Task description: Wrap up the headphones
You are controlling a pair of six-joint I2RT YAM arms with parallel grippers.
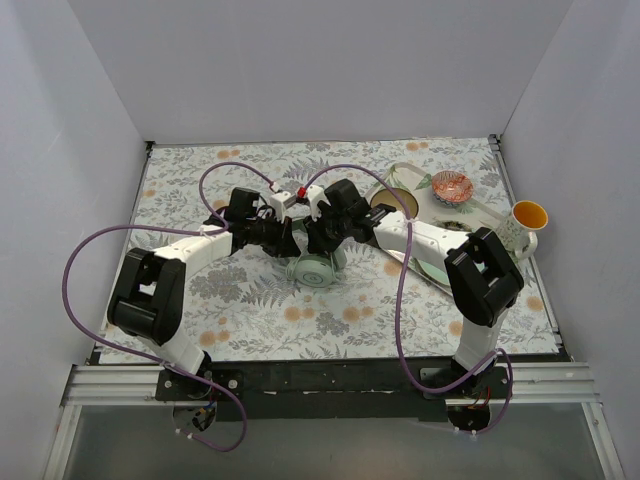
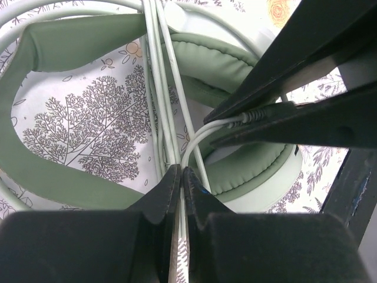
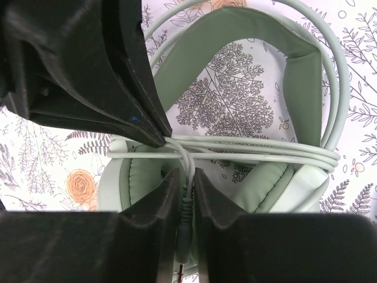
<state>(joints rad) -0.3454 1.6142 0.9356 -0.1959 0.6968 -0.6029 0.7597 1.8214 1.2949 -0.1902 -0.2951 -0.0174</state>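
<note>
The mint-green headphones (image 1: 315, 268) lie at the table's middle under both grippers. Their padded headband (image 2: 65, 41) and ear cushion (image 2: 235, 65) fill the left wrist view. The thin pale cable (image 3: 265, 156) runs in several strands across the ear cups. My left gripper (image 2: 181, 171) is shut on cable strands beside the headband; it also shows in the top view (image 1: 290, 240). My right gripper (image 3: 181, 174) is opening around the cable's plug end (image 3: 187, 203), just above an ear cushion (image 3: 268, 186); it also shows in the top view (image 1: 316, 243). The two grippers nearly touch.
A pale green plate (image 1: 440, 215) lies at the right under the right arm, with a small red bowl (image 1: 451, 186) behind it. A white mug with a yellow inside (image 1: 527, 220) stands at the far right. Grey walls close in three sides.
</note>
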